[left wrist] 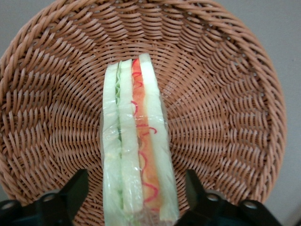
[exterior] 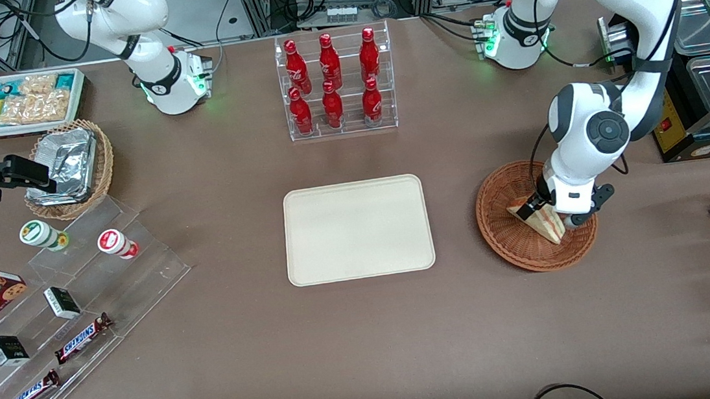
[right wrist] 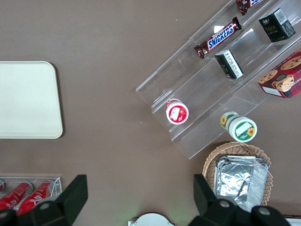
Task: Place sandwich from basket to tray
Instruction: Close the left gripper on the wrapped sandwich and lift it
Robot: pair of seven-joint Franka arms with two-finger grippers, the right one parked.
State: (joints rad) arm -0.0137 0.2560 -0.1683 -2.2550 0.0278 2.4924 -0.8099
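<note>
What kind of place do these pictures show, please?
Probably a lab mock-up of a snack counter: red bottles in a clear rack, Snickers bars on acrylic steps. The gripper hangs open around the sandwich in the basket.

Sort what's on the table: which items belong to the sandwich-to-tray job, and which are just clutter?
Job:
- sandwich, in the basket
- tray, bare
- gripper, open, fingers either side of the sandwich

Clutter:
- red bottles in a rack
- Snickers bars
- foil containers in a tan basket
</note>
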